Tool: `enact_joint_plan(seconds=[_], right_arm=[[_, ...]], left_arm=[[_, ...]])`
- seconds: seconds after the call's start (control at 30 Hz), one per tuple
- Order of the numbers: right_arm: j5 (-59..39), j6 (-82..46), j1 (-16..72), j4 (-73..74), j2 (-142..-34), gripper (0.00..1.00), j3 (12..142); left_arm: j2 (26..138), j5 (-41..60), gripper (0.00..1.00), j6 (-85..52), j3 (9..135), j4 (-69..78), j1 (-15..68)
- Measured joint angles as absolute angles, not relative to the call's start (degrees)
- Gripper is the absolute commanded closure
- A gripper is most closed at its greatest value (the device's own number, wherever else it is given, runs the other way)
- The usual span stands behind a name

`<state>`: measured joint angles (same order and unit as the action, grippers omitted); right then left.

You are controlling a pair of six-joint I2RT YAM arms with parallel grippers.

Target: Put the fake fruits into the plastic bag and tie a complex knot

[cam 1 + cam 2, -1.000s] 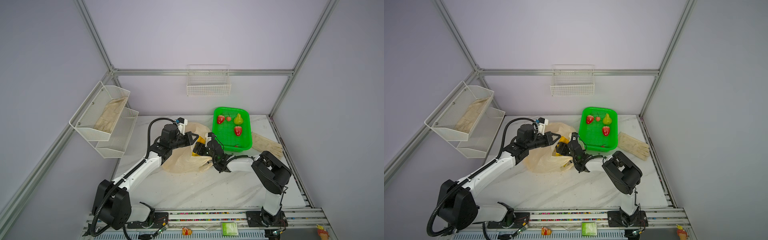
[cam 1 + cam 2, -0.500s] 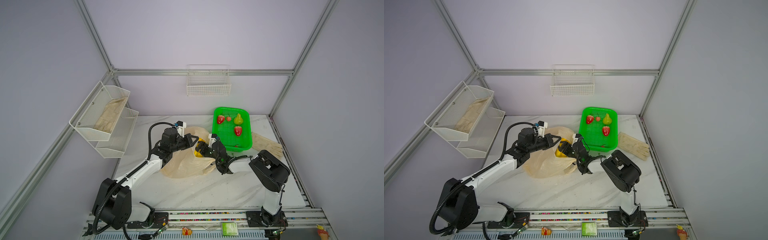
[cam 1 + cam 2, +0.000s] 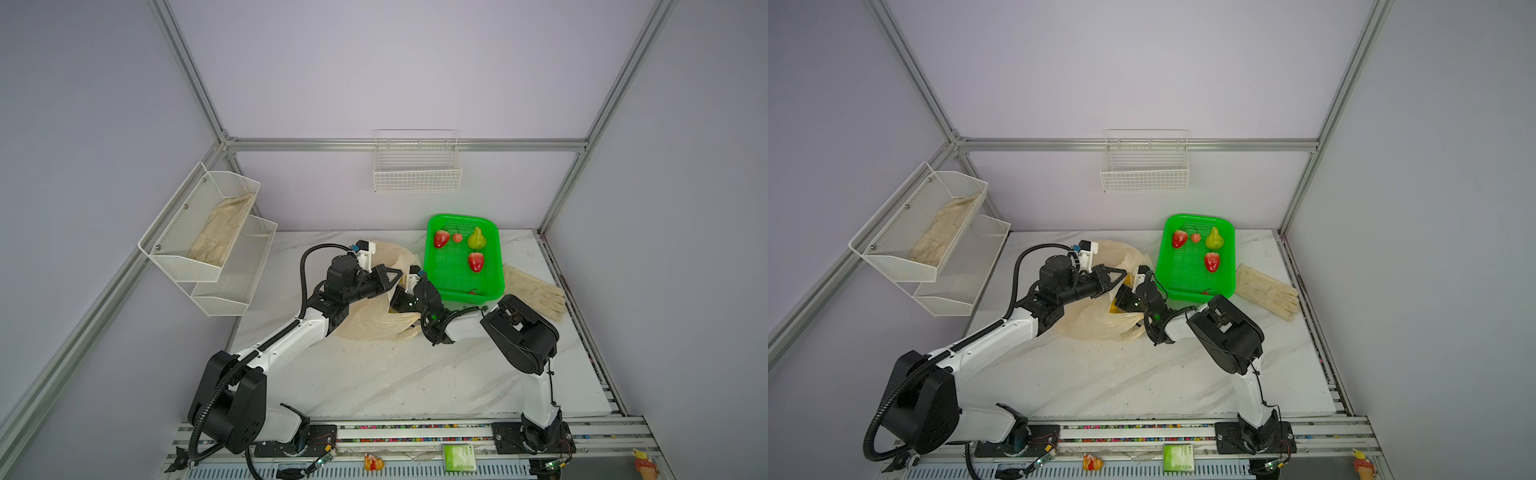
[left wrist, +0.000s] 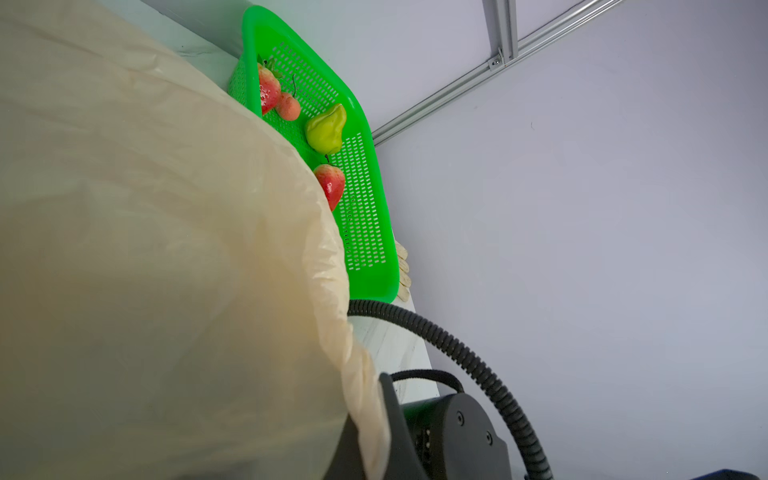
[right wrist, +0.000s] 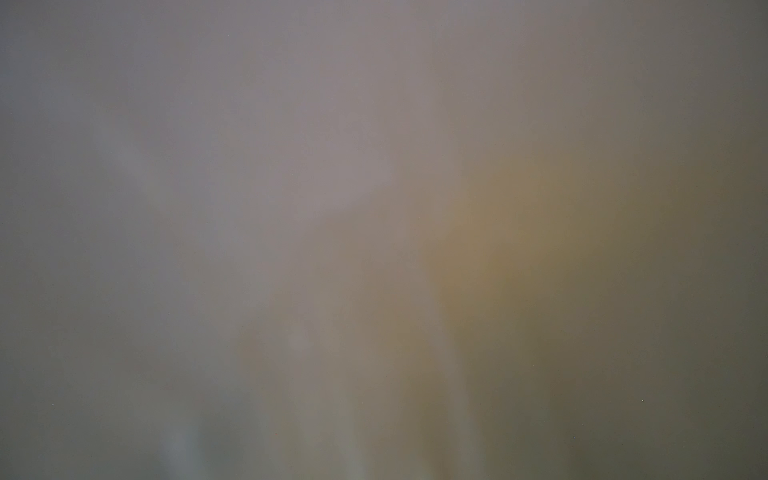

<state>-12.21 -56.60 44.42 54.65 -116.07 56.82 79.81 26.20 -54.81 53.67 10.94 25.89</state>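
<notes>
Crinkly peach-beige plastic bag (image 3: 374, 324) billows mid-table, toward the white marble tabletop's (image 3: 395, 382) back edge, with a sliver of yellow banana bunch (image 3: 1113, 308) showing inside. The left gripper (image 3: 395, 275) is clamped on its rim. The right gripper (image 3: 398, 300) is buried in the mouth, and I cannot tell how its jaws stand. Two red strawberries (image 3: 441, 238), a yellow-green pear (image 3: 476, 238) and a tiny cherry (image 3: 457, 237) sit in the bright green mesh basket (image 3: 465, 297) just beside it.

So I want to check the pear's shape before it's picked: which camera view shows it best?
The left wrist view: the pear is large and unblocked there, lying in the green basket. In both top views the pear is whole but small. The right wrist view is only blur and shows none of it.
</notes>
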Motion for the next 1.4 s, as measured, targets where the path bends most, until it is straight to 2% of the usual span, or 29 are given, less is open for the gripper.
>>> enact_joint_plan(seconds=[0.33, 0.5, 0.7, 0.87, 1.4], right_arm=[[-15.3, -50.8, 43.5, 53.4, -107.8, 0.03, 51.3], [-13.8, -42.9, 43.1, 42.2, -103.4, 0.11, 51.5], [-13.4, -36.3, 43.2, 33.2, -103.2, 0.17, 51.6], [-9.5, -34.0, 43.3, 27.8, -102.9, 0.23, 52.1], [-14.1, -39.3, 44.9, 35.6, -121.0, 0.33, 68.8]], left_arm=[[79.3, 26.0, 1.0, -54.9, 53.6, 10.1, 23.0], [78.1, 26.5, 1.0, -54.7, 52.7, 8.9, 20.9], [78.0, 27.6, 1.0, -53.8, 52.6, 7.1, 18.8], [78.0, 29.0, 1.0, -52.2, 52.6, 4.7, 18.7], [80.5, 35.5, 1.0, -51.5, 52.6, 3.5, 18.8]])
